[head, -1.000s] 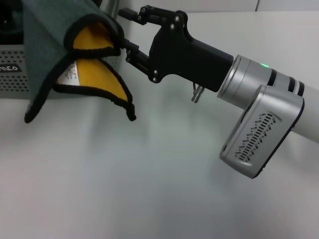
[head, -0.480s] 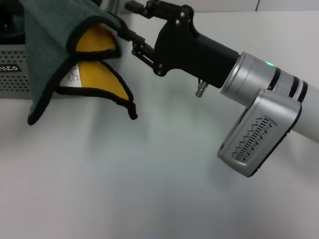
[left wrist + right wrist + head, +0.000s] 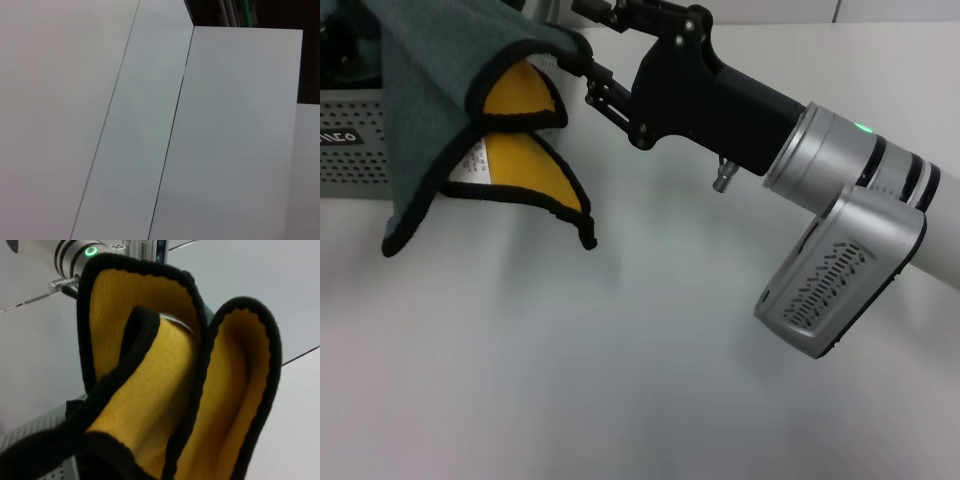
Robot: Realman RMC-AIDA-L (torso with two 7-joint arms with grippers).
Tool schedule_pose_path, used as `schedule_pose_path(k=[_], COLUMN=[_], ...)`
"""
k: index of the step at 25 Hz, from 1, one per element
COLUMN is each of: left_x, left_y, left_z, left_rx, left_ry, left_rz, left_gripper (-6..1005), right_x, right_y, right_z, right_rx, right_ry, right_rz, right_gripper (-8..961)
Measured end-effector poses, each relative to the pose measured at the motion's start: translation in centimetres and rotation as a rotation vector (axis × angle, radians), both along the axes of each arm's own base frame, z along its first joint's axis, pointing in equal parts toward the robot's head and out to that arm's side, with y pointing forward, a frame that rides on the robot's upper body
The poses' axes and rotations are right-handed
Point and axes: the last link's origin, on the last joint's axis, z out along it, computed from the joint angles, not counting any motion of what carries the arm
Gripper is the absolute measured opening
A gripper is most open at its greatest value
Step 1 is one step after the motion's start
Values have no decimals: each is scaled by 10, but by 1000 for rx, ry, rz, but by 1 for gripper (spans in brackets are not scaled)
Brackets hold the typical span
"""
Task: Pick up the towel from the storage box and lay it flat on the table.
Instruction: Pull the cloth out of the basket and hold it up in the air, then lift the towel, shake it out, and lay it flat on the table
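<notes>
Both grippers do the work: the right gripper (image 3: 582,62) is part open at the top edge of the towel (image 3: 450,140), not yet holding it, while the left holds it up so the cloth hangs free below and to the far side of the fingers, teal face outward and yellow lining showing in two drooping folds. Its lowest corner dangles just above the table (image 3: 620,380), with the white label (image 3: 468,160) showing inside the lower fold. Behind the hanging cloth sits the storage box (image 3: 345,140), beyond the gripper's tip. Lifting clear of the box appears done; spreading the towel flat remains. The left gripper is out of sight, its camera showing only bare tabletop.
</notes>
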Motion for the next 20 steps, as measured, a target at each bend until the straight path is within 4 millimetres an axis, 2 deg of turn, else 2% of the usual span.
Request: schedule_pose_path(k=[3, 14, 20], left_x=[0, 1, -1], left_y=[0, 0, 0], left_z=[0, 0, -5], left_rx=[0, -2, -17], left_ry=[-1, 1, 27], left_rz=[0, -3, -1], left_gripper=[54, 55, 60], right_x=[-2, 3, 1], right_y=[-1, -7, -8], right_z=[-1, -3, 1], right_rx=[-5, 17, -21], right_ry=[-2, -17, 34], right_rz=[6, 48, 33], right_gripper=[318, 140, 6])
